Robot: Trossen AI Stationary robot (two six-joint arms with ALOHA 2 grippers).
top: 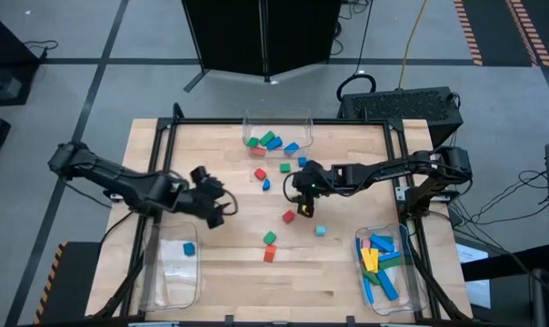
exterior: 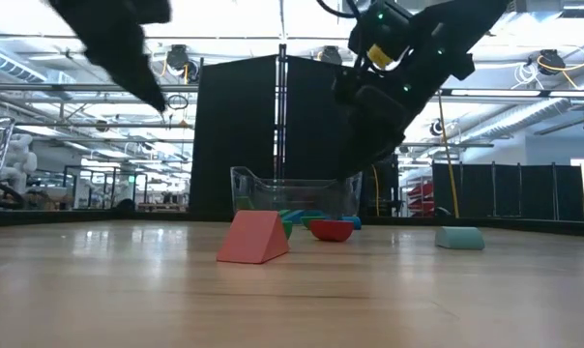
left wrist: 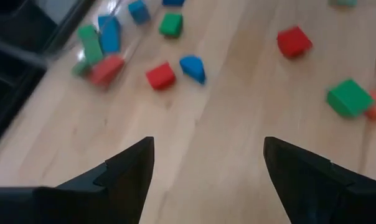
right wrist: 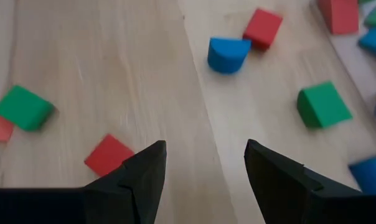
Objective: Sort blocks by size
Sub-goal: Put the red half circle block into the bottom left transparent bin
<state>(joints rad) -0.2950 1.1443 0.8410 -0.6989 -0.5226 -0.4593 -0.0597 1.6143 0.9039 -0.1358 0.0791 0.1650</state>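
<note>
- High view is showing the surface (top: 220, 272) with three clear bins: a far bin (top: 276, 127) holding medium blocks, a bin of long bars (top: 384, 263) near the right front, and a left front bin (top: 172, 272) holding one tiny cyan cube (top: 189, 247)
- Loose blocks are lying across the middle of the surface, among them a red block (top: 260, 173), a blue half-round (top: 265, 183), a green block (top: 284, 167), another red block (top: 289, 216), a green and red pair (top: 270, 243) and a small cyan piece (top: 320, 231)
- Right tool (top: 304, 202) is hovering over the middle, fingers spread and holding nothing; a yellow spot beside it is too small to name
- Left tool (top: 213, 202) is hanging above the left half, fingers wide apart and empty
- Sorting is looking partly done; the step in hand seems to be choosing the next loose block
- Next move is calling for a descent squarely over one block, then a carry to the bin matching its size
- Low view is cutting off both arms at the top, and the far bin's contents are overlapping
</note>
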